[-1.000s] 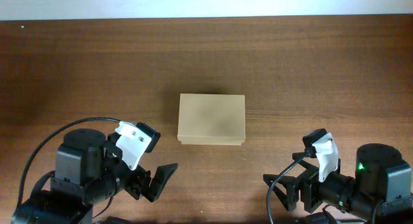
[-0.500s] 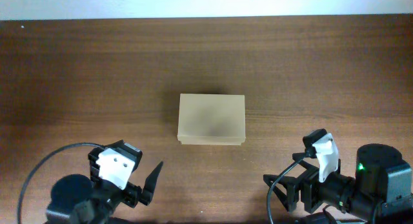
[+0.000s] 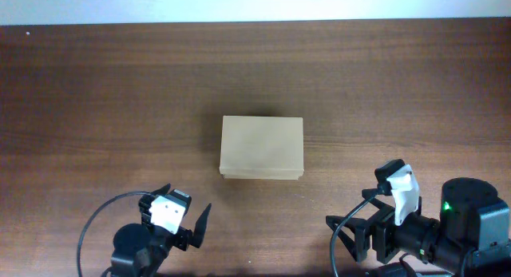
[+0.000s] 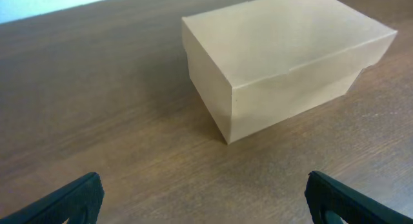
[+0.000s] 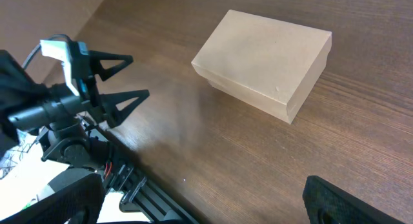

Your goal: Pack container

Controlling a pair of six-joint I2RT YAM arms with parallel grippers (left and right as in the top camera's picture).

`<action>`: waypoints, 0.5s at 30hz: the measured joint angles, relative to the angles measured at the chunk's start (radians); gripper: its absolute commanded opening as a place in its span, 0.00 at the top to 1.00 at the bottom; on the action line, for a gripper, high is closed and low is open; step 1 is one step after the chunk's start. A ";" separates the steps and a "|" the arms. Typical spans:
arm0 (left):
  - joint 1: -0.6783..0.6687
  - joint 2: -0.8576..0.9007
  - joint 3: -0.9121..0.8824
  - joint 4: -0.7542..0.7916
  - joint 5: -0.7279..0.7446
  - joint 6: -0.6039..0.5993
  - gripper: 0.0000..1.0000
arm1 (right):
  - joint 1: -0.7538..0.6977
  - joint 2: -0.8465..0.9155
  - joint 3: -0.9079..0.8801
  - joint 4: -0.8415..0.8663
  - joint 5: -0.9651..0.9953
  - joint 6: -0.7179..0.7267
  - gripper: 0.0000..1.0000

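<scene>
Container [image 3: 263, 147] sits closed beyond left tool [image 5: 131, 77] and right tool [image 5: 193, 201], both agape.

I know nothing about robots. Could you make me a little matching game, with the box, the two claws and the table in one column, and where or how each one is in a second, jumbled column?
Things
1. cardboard box
2. left gripper
3. right gripper
4. table

Descriptions
A. dark brown wood grain
B. open, at the near edge, to the robot's right of the box
C. tan, lid shut, resting mid-table
D. open, at the near edge, to the robot's left of the box

Pairs: 1-C, 2-D, 3-B, 4-A
</scene>
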 measured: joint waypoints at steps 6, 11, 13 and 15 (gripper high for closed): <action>0.000 -0.043 -0.061 0.018 -0.003 -0.047 0.01 | 0.000 0.000 0.000 0.000 0.000 -0.001 0.01; 0.000 -0.043 -0.061 0.016 -0.003 -0.053 0.01 | 0.000 0.000 0.000 0.000 0.000 -0.001 0.01; 0.000 -0.043 -0.061 0.016 -0.003 -0.053 0.00 | 0.000 0.000 0.000 0.000 0.000 0.000 0.01; 0.000 -0.043 -0.061 0.016 -0.003 -0.056 0.00 | 0.000 0.000 0.000 0.000 0.000 0.000 0.01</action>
